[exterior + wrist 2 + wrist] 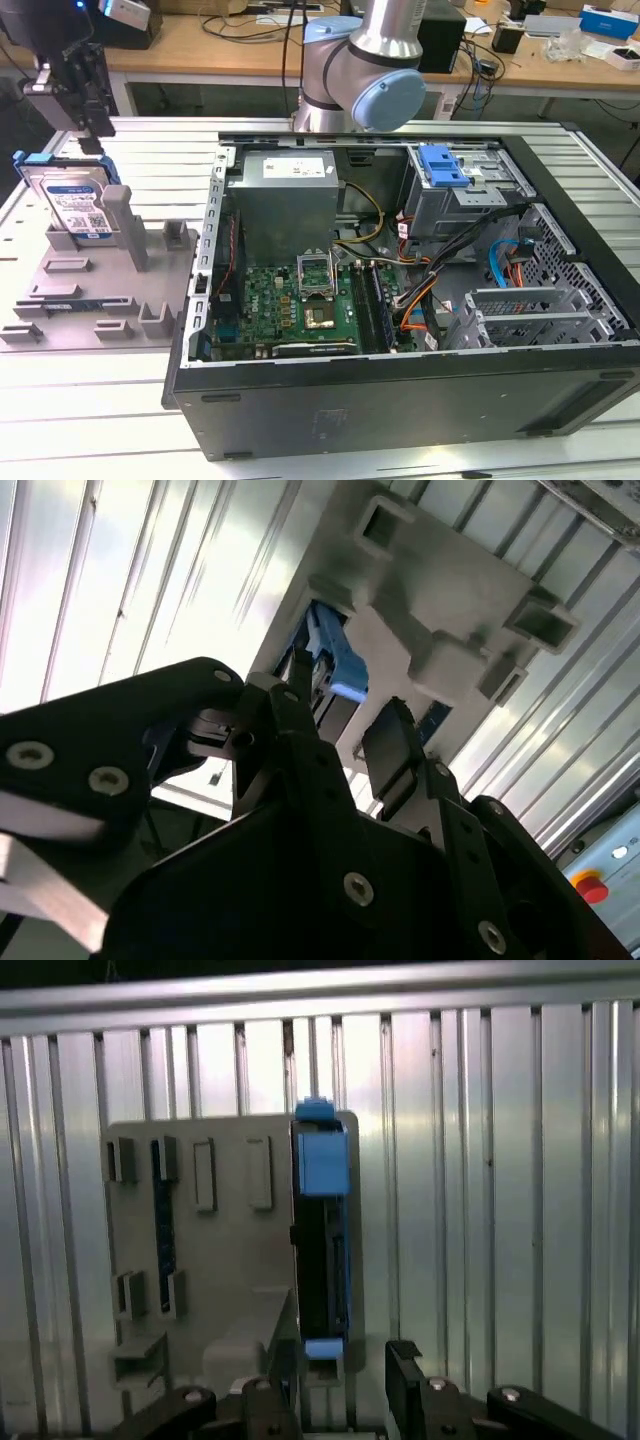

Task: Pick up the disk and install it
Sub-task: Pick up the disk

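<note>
**A:** Where's the disk (75, 200)?

**B:** It's standing on edge in the gray holder (120, 290), at the exterior view's left, well apart from the open computer case (400, 400).

**A:** And the gripper (92, 135)?

**B:** Just above the disk, fingers (403, 1365) spread, holding nothing. I'd centre the disk's top edge between them and descend straight, so neither finger clips the blue rail.

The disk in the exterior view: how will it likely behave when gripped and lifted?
Probably rigid: the disk is a flat metal slab. Likely heavy for its size. Standing on edge in the gray fixture, it could tip if nudged sideways.
</note>
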{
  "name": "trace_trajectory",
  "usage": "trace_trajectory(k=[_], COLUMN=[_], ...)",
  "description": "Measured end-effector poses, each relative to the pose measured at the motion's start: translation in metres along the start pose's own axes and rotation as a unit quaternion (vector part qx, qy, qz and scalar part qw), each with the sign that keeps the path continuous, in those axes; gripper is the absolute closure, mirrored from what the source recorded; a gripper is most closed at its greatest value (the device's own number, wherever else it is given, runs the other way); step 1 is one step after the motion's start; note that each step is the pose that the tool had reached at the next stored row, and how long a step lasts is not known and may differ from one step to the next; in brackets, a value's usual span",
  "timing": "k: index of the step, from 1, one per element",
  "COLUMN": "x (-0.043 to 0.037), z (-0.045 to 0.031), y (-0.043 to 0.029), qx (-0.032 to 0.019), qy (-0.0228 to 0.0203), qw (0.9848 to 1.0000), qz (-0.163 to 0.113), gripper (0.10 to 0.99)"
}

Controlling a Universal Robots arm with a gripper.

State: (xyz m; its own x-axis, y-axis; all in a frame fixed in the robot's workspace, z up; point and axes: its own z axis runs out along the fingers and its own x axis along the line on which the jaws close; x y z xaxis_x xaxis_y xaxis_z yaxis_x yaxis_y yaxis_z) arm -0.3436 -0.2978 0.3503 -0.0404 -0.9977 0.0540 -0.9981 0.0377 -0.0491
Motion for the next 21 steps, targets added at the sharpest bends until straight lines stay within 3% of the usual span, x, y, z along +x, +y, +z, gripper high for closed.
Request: trace_trajectory(k=[5,10,13,18,21], x=[0.0007,0.001,0.0009,0.0013,0.0019], z=[-0.0001,0.0013,0.0022,0.0042,0.0056], y=[0.0184,0.0258,0.0282,0.0388,0.0517], qx=[-0.0059,-0.0174,-0.0214,-0.022,-0.0218], qy=[-0.001,-0.0031,-0.0041,-0.005,-0.0052], qw=[1.0,0.9998,0.9996,0.9994,0.9993], qz=[-0.001,-0.01,-0.018,-0.027,-0.031], gripper=[0.604,0.604,0.604,0.604,0.604])
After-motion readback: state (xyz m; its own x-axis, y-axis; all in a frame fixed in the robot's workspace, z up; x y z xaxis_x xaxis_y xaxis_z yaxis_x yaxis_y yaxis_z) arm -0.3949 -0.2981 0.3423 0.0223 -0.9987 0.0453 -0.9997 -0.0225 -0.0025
